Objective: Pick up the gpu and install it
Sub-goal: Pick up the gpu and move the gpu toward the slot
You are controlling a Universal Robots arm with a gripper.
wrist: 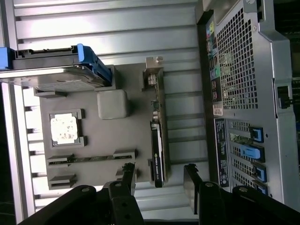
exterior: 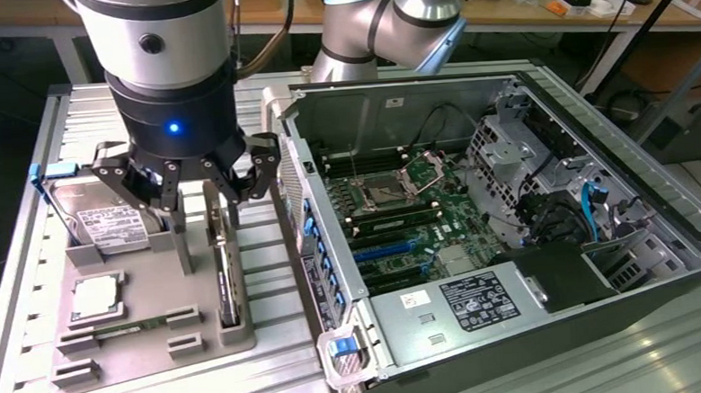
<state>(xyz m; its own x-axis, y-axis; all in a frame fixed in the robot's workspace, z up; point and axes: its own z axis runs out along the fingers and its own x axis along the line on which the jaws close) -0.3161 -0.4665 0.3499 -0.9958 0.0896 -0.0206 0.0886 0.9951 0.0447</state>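
Open gripper (exterior: 200,200) poised over the gpu (exterior: 225,268); card not grasped.

Jaws are spread wide, one finger (wrist: 129,171) on each side of the gpu (wrist: 158,140), with a gap on both sides. The gpu stands on its long edge in a slot along the grey tray's (exterior: 155,355) edge, on the exterior view's right, metal bracket at the far end. In the same tray, towards the exterior view's left, are a hard drive (exterior: 106,223) at the far end, a processor chip (exterior: 96,295) and a memory stick (exterior: 130,330) nearer. The open computer case (exterior: 509,224) lies just beside the tray on the exterior view's right, motherboard exposed.
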